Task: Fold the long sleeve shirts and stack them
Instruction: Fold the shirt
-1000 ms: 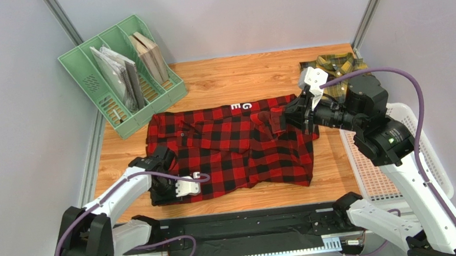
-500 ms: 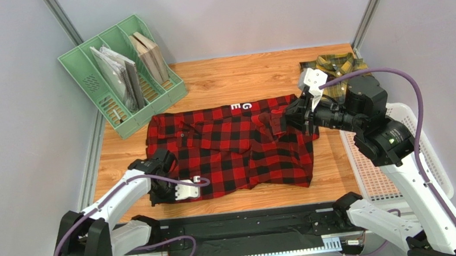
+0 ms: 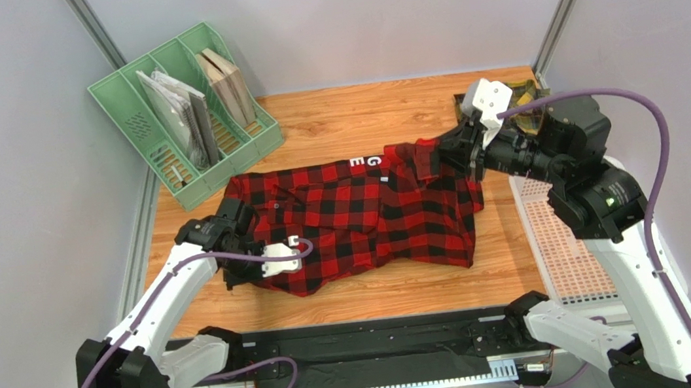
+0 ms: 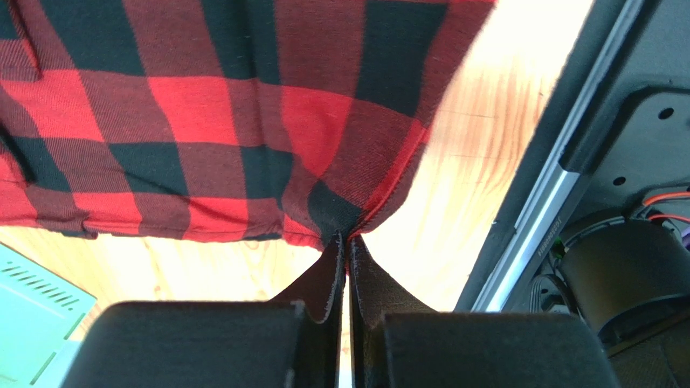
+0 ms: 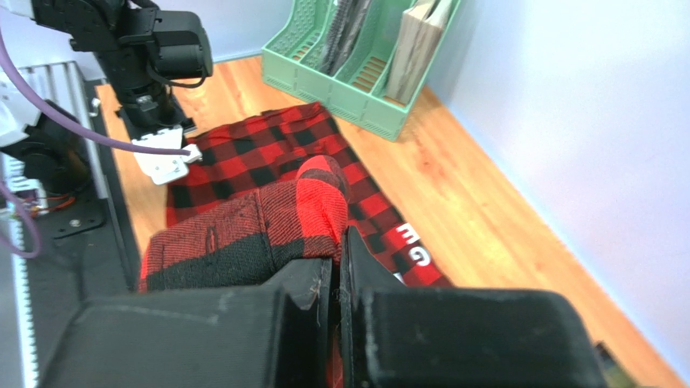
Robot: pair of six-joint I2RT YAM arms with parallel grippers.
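Note:
The red-and-black check shirt [image 3: 362, 217] lies across the wooden table with white letters [image 3: 370, 163] at its far edge. My left gripper [image 3: 241, 266] is shut on the shirt's near-left hem [image 4: 344, 222] and holds that corner off the table. My right gripper [image 3: 446, 154] is shut on a bunched fold of the same shirt [image 5: 312, 206] at its far right, lifted above the cloth. The yellow-and-green check shirt [image 3: 533, 88] shows only as a sliver at the back right, behind the right arm.
A green file rack [image 3: 180, 105] with folders stands at the back left. A white perforated basket [image 3: 566, 261] sits at the right edge. A black rail [image 3: 368, 344] runs along the near edge, close to the left gripper. Grey walls enclose the table.
My left gripper closed on the near-left hem and raised it away from the rail. My right gripper carried its fold up and toward the back right, pulling the shirt's near edge off its flat line.

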